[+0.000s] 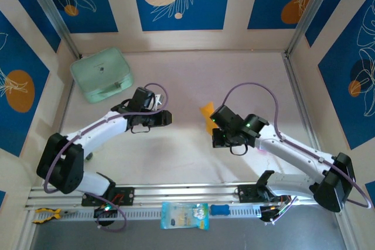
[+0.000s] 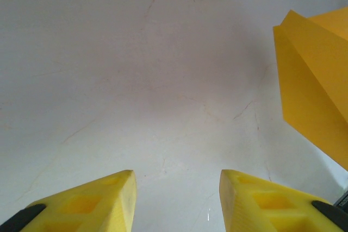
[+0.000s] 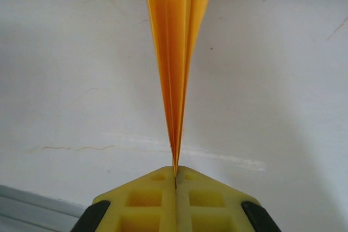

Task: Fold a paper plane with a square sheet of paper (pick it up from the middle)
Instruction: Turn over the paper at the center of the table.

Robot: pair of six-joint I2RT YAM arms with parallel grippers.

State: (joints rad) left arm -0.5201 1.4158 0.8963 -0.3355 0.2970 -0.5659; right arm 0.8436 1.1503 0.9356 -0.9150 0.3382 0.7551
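Right gripper (image 3: 175, 176) is clenching the paper plane (image 3: 171, 52), jaws pressed together on its lower edge. In the right wrist view the folded orange-yellow layers are standing straight up from the closed yellow fingertips (image 3: 155, 194), fanning slightly apart toward the top, with one flap peeling off to the right. Below it the pale table (image 3: 65, 80) is showing, and the paper is being held off the surface.

In the top view the right gripper (image 1: 212, 123) is sitting near the middle of the table (image 1: 187, 162) and pointing left. The paper plane (image 1: 207, 114) is sticking out from its tip as a small orange patch. It is too small there to tell how far the folding has got, maybe a narrow dart.

Left gripper (image 1: 169, 117) is pointing right, toward the paper, near it but apart from it. In the left wrist view the left gripper (image 2: 176, 188) is standing released, with its two yellow fingers (image 2: 103, 202) spread and only bare table between them. The paper plane (image 2: 315, 91) is showing at the right edge of that view as a creased, pointed yellow shape, well clear of the fingers.

A mint-green case (image 1: 101, 74) is lying at the far left corner of the table, behind the left arm. A pale blue packet (image 1: 184, 215) is lying on the near rail between the two arm bases.
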